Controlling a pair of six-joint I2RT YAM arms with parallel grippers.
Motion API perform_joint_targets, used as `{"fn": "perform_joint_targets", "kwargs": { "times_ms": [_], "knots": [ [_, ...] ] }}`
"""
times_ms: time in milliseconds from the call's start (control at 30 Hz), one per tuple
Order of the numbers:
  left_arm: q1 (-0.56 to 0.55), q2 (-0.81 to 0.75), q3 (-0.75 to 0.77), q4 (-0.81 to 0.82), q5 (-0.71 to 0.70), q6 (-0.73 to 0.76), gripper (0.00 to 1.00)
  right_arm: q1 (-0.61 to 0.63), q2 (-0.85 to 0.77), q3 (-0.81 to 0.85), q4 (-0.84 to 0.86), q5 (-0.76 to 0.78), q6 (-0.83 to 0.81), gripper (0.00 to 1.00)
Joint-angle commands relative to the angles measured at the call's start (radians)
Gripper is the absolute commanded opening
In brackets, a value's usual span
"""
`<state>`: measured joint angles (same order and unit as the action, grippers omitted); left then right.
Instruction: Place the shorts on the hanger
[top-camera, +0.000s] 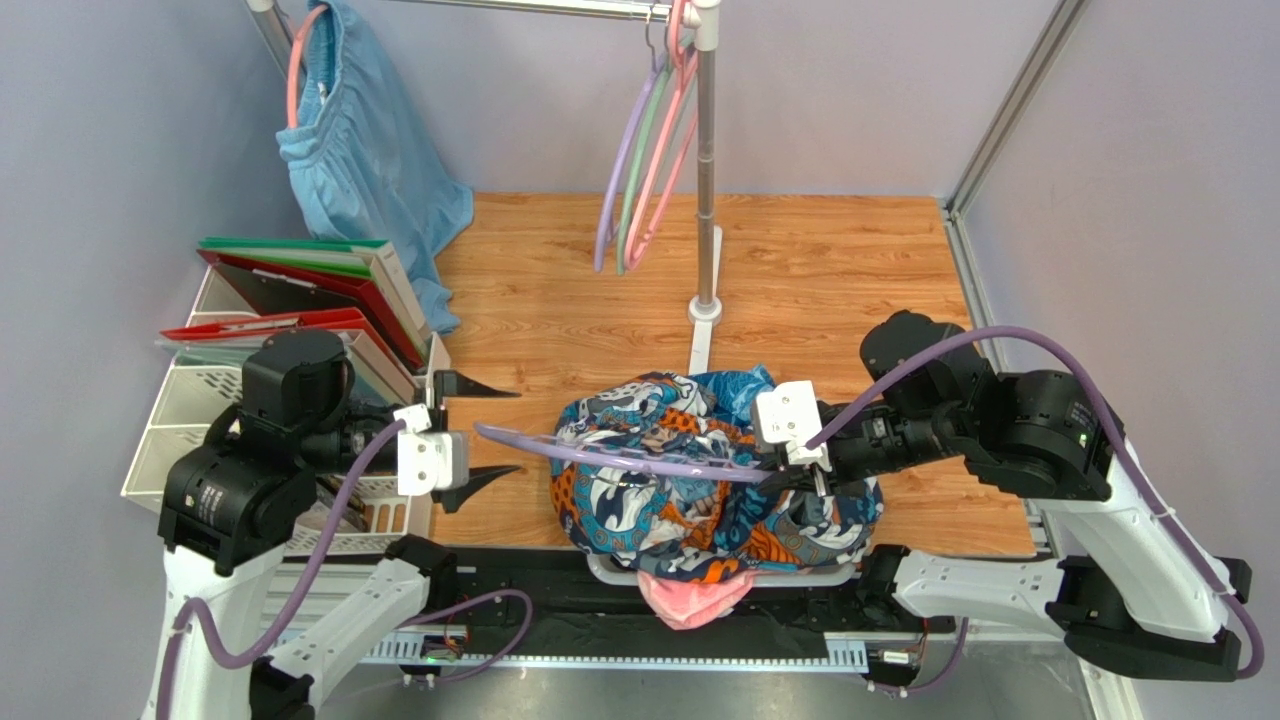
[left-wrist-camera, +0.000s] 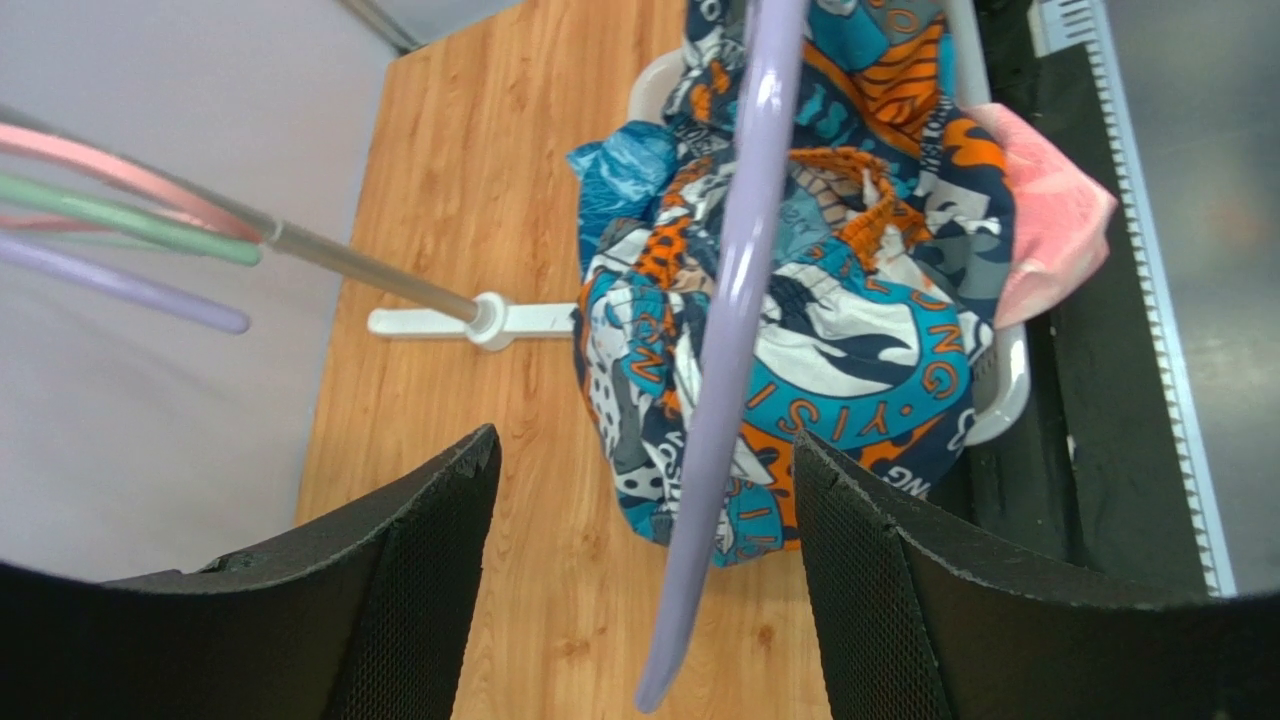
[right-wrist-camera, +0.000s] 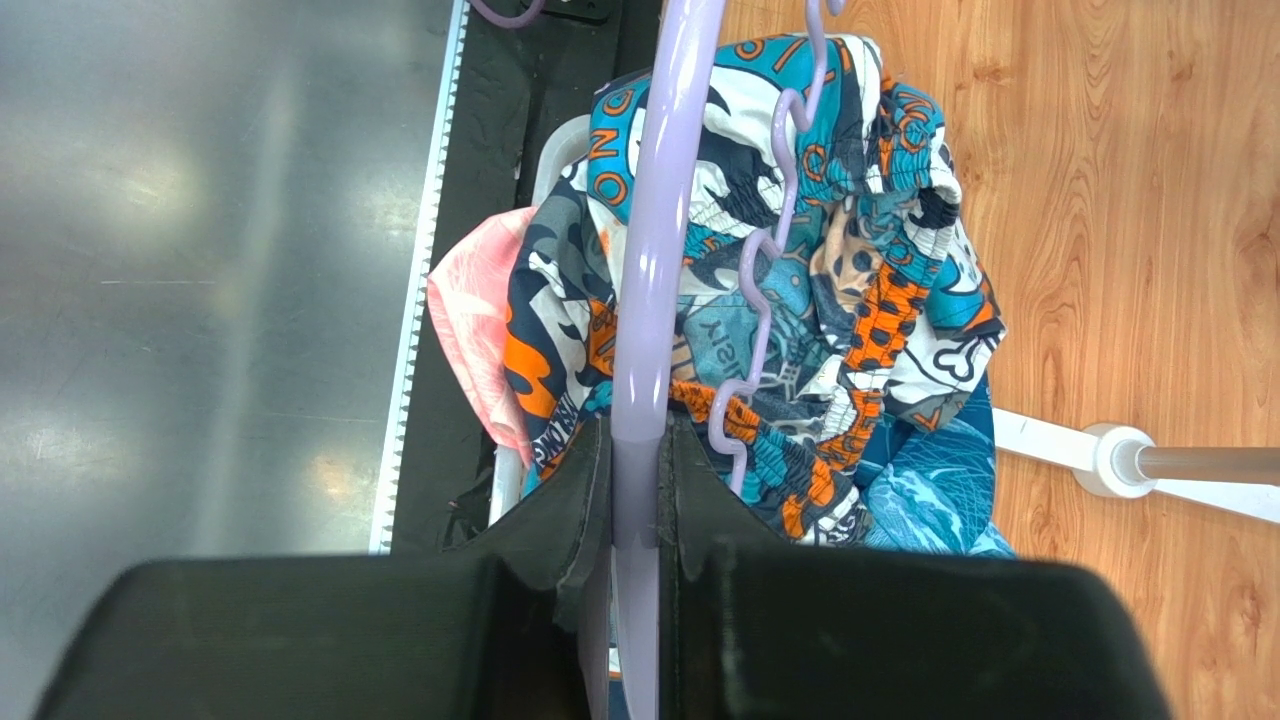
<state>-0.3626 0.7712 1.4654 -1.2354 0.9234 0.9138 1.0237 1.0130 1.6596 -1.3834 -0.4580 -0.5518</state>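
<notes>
Right end effector (top-camera: 792, 474) (right-wrist-camera: 634, 450): both fingers pressed together on one arm of the lavender hanger (top-camera: 631, 455) (right-wrist-camera: 661, 225), which runs out from the fingertips roughly level towards the left arm.

Left end effector (top-camera: 484, 437) (left-wrist-camera: 643, 443): jaws apart. The hanger's (left-wrist-camera: 744, 255) free end lies in the gap between the two fingers (left-wrist-camera: 421, 570); whether it touches either one cannot be told.

Directly below the right end effector, and under most of the hanger's length, the printed shorts (top-camera: 661, 518) (left-wrist-camera: 842, 345) (right-wrist-camera: 857, 300) lie bunched in a heap. No part of them is seen threaded over the hanger.

The heap sits in a white-rimmed container (left-wrist-camera: 1014, 398), with a pink garment (top-camera: 694, 596) (right-wrist-camera: 473, 323) spilling over its near side.

Beyond both end effectors, on the wooden worktop (top-camera: 842, 270), the pole of a clothes rack (top-camera: 703, 150) stands upright. Spare hangers (top-camera: 646, 150) hang from its rail, and plain light-blue shorts (top-camera: 368, 150) hang far out past the left end effector.
</notes>
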Motion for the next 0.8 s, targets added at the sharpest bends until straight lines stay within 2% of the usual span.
{"fn": "perform_joint_targets", "kwargs": {
  "times_ms": [0,67,133,167,200,233,267,333,367,400,433,500,533,600,767],
  "knots": [
    [-0.073,-0.013,-0.036,-0.030,-0.017,0.063,0.74,-0.013,-0.027,0.022,0.055,-0.018,-0.002,0.00],
    [-0.157,-0.007,-0.079,-0.010,-0.125,0.054,0.73,-0.022,-0.025,0.022,0.063,-0.046,0.006,0.00],
    [-0.231,0.000,-0.121,0.071,-0.251,0.019,0.67,-0.028,-0.021,0.032,0.069,-0.065,0.007,0.00],
    [-0.242,0.003,-0.128,0.094,-0.265,0.014,0.64,-0.031,-0.019,0.034,0.069,-0.076,0.007,0.00],
    [-0.263,0.023,-0.119,0.146,-0.265,-0.027,0.51,-0.033,-0.016,0.040,0.058,-0.080,0.004,0.00],
    [-0.271,0.033,-0.109,0.158,-0.258,-0.041,0.44,-0.037,-0.019,0.042,0.055,-0.077,0.000,0.00],
    [-0.279,0.045,-0.085,0.162,-0.250,-0.053,0.23,-0.037,-0.022,0.043,0.053,-0.074,0.001,0.00],
    [-0.303,0.076,-0.071,0.160,-0.219,-0.095,0.03,-0.043,-0.024,0.039,0.060,-0.059,0.007,0.00],
    [-0.314,0.083,-0.066,0.169,-0.212,-0.110,0.00,-0.047,-0.025,0.035,0.076,-0.051,0.029,0.02],
    [-0.325,0.092,-0.065,0.174,-0.198,-0.140,0.00,-0.048,-0.022,0.034,0.092,-0.041,0.044,0.10],
    [-0.347,0.097,-0.066,0.181,-0.196,-0.159,0.00,-0.050,-0.019,0.032,0.110,-0.006,0.068,0.31],
    [-0.363,0.115,-0.065,0.214,-0.195,-0.225,0.00,-0.051,-0.004,0.037,0.165,0.022,0.121,0.50],
    [-0.369,0.126,-0.062,0.232,-0.190,-0.249,0.00,-0.051,0.002,0.046,0.184,0.044,0.134,0.64],
    [-0.369,0.148,-0.059,0.252,-0.181,-0.314,0.00,-0.051,0.028,0.057,0.236,0.048,0.182,0.73],
    [-0.371,0.181,-0.065,0.333,-0.179,-0.423,0.00,-0.050,0.082,0.074,0.319,0.022,0.220,0.77]
  ]
}}
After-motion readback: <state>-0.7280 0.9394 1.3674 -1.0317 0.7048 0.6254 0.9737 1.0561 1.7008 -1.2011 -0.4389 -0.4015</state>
